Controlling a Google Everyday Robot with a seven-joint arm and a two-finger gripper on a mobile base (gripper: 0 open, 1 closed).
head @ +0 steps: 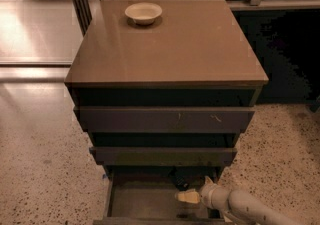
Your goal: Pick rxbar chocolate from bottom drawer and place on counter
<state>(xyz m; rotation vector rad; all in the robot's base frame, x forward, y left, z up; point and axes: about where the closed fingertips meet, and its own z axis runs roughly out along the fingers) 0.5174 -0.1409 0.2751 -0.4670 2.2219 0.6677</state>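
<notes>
**A:** Your gripper [188, 197] is down in the bottom drawer [140, 201], which is pulled out. The pale arm [245, 209] reaches in from the lower right.

**B:** And the jaws, open or closed?

**A:** They're open. The gripper's end shows as one cream-coloured lump pointing left over the grey drawer floor. It isn't holding anything.

**B:** Where's the bar for you?

**A:** There's a small dark shape just beyond the jaws, toward the back of the drawer and slightly to their left. That looks like the rxbar chocolate [180, 183]. It's very near the gripper, but whether they touch isn't clear. It sits in the shadow under the middle drawer [162, 155].

**B:** And the drop spot?

**A:** The counter [170, 49] is well above the jaws and farther back, past the middle drawer and the top drawer [165, 119], both only slightly out. A small cream bowl [143, 13] stands near the counter's far edge, left of centre. Left of the jaws, the drawer floor runs flat and grey to the side wall.
</notes>
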